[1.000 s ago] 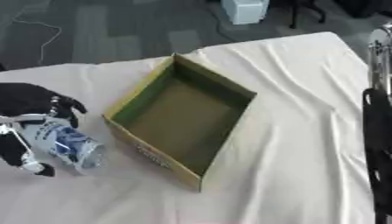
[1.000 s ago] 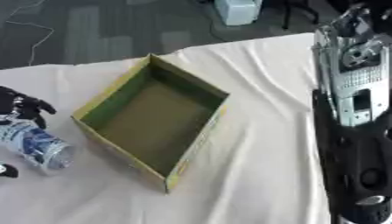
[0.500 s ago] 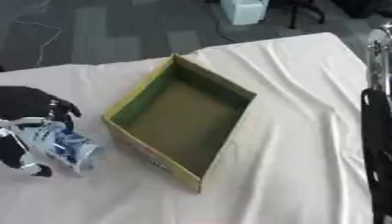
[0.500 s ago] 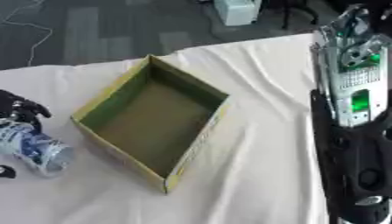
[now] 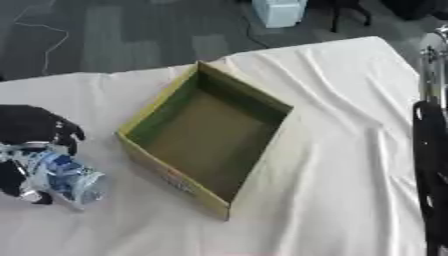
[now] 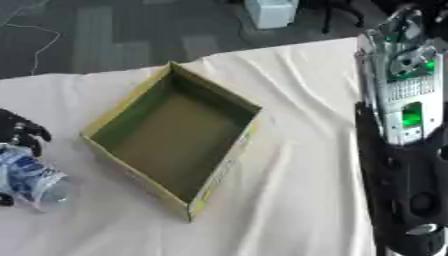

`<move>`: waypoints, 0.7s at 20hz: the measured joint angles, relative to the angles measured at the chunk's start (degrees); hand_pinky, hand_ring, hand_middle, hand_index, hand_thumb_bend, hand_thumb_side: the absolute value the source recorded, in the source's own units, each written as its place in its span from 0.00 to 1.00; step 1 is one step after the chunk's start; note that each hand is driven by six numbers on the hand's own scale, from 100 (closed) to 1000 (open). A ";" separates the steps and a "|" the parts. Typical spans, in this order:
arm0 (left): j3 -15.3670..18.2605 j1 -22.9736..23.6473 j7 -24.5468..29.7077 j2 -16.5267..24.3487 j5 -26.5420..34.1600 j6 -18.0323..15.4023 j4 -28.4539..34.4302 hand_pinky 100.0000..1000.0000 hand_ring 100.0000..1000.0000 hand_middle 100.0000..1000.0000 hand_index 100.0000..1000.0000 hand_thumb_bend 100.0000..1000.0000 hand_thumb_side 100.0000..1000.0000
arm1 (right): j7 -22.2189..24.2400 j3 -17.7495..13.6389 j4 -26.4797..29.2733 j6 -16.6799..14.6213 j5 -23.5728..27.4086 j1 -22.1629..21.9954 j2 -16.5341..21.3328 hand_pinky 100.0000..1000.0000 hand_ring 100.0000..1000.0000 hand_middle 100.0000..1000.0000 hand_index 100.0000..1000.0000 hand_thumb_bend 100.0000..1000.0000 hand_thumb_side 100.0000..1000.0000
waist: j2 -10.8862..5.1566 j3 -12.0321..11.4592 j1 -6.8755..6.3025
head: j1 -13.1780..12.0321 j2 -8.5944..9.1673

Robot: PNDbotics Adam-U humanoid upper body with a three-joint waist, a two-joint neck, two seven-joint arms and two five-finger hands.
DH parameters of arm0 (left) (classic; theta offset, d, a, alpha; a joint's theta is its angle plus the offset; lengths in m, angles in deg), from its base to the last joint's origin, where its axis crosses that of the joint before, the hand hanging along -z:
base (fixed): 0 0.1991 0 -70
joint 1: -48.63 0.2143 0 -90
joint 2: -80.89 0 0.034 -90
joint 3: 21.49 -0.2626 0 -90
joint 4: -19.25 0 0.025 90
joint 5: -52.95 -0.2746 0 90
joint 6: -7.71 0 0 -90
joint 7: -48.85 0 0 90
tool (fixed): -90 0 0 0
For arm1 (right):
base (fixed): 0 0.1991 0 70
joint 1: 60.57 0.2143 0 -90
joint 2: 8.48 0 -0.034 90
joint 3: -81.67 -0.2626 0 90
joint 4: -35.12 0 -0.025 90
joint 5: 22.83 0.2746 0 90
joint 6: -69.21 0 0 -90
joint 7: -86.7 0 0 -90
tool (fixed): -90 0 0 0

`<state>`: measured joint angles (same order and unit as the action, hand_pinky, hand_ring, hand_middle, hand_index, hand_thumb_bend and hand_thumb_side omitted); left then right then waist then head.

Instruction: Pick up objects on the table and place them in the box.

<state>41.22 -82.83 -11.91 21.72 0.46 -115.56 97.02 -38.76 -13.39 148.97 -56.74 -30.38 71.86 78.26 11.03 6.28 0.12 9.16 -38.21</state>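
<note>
Since a second ago the bottle has shifted very little; it sits slightly lower in the left hand, which stays clamped on it at the table's left edge. That clear plastic bottle with a blue label lies tilted, its far end pointing down and to the right, out past the fingers. Black fingers curl over the bottle's upper side and more of the hand wraps it from below, so the hand is closed around it. Whether the bottle rests on the white cloth or is just above it cannot be told. Right of the fingers, near but apart, stands the open cardboard box, yellow-edged and green inside, turned cornerwise. Beyond it the cloth lies wrinkled. At the right edge the right arm stands upright; its fingers cannot be made out.
</note>
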 measured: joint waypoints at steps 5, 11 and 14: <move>-0.02 0.48 -0.35 -0.35 -0.32 -0.34 -0.37 0.73 0.84 0.83 0.73 0.51 0.48 | 0.00 0.00 0.00 0.00 0.02 0.29 0.00 0.32 0.25 0.38 0.40 0.00 0.98 | 0.07 0.01 0.00 | 0.00 -0.07; -0.04 1.25 -1.13 -0.36 -2.02 -1.12 -1.12 0.71 0.79 0.76 0.74 0.54 0.46 | 0.00 -0.06 0.00 0.00 0.02 0.44 0.00 0.32 0.25 0.38 0.40 0.00 0.98 | 0.13 0.02 0.01 | 0.00 -0.18; -0.06 1.73 -1.64 -0.36 -2.76 -1.63 -1.73 0.41 0.62 0.63 0.70 0.51 0.45 | 0.00 -0.25 0.00 0.00 0.02 0.44 0.00 0.32 0.25 0.38 0.40 0.00 0.98 | 0.14 0.02 0.02 | 0.00 -0.31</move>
<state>41.16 -81.09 -13.55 21.37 -2.29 -117.19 95.29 -38.76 -13.64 148.97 -56.74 -30.36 72.30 78.26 11.17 6.30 0.14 9.16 -38.52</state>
